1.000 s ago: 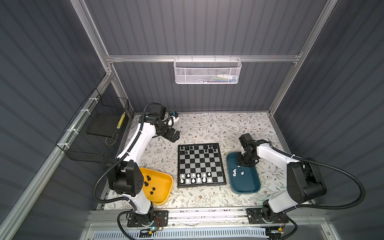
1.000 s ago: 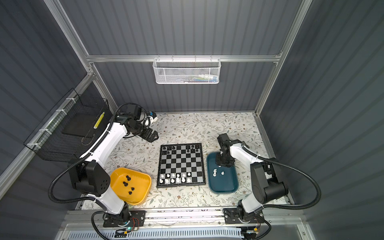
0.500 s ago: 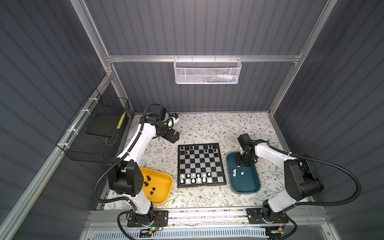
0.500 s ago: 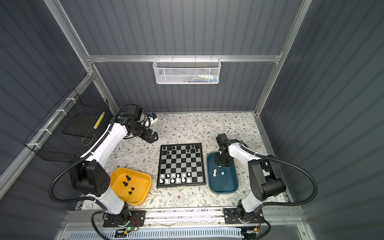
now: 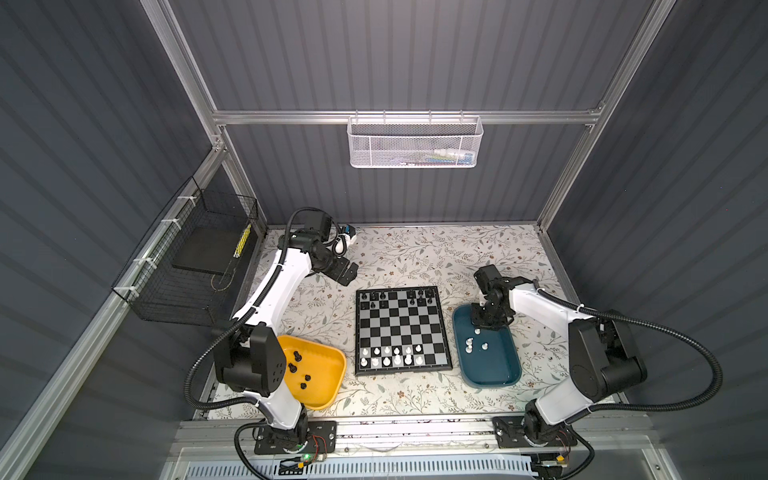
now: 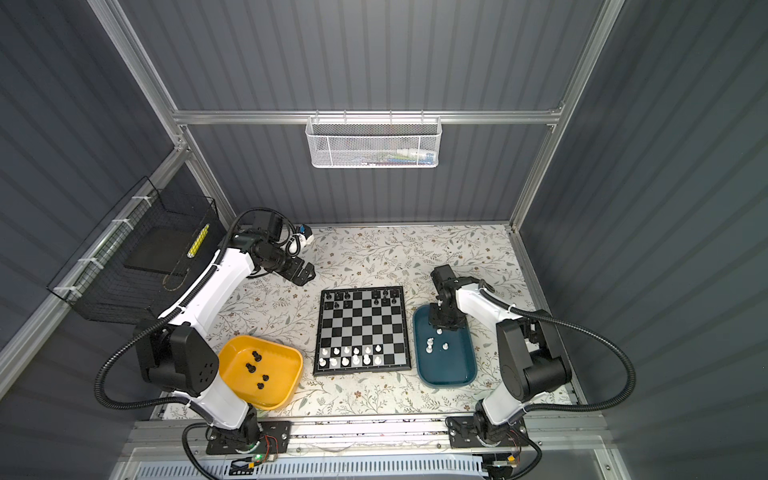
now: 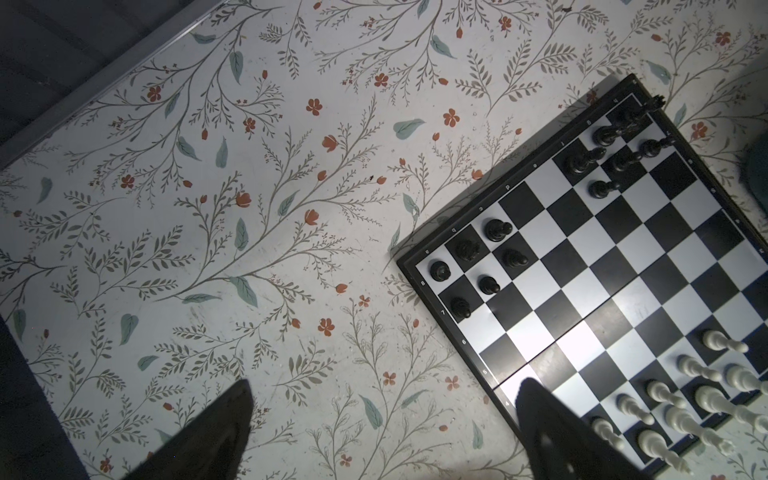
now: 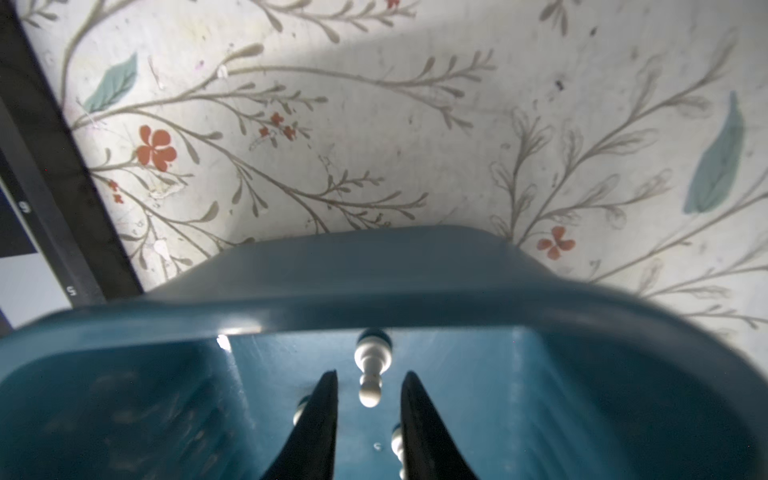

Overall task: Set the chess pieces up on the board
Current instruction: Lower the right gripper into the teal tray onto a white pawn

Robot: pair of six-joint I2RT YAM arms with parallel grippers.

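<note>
Right gripper [image 8: 370, 376]: jaws apart, straddling white pawn [image 8: 370, 365] in teal tray [image 8: 374, 291], not yet clamped; step judged as pickup. Next: pinch, lift, carry to board [image 5: 401, 328], near ranks. Left gripper [image 7: 386, 384]: spread wide, empty, over mat [image 7: 249, 208] by board corner. Teal tray: about four white chessmen [image 5: 469, 341]. Yellow tray [image 5: 328, 390]: four black chessmen [image 5: 296, 355]. Board: twelve black, roughly dozen white.

A small square board [image 5: 402, 330], checkered black and silvery grey with a thin black rim, lies flat in the middle of the flowered surface [image 5: 419, 257]. Glossy black pieces [image 5: 373, 296] stand upright in two clusters toward its far corners. White pieces [image 5: 387, 361] stand upright along the left part of its near two rows. Four loose black pieces [image 5: 297, 355] sit in a yellow tray [image 5: 326, 374] left of the board. A few loose white pieces [image 5: 484, 345] sit in a teal tray [image 5: 494, 370] on its right.
</note>
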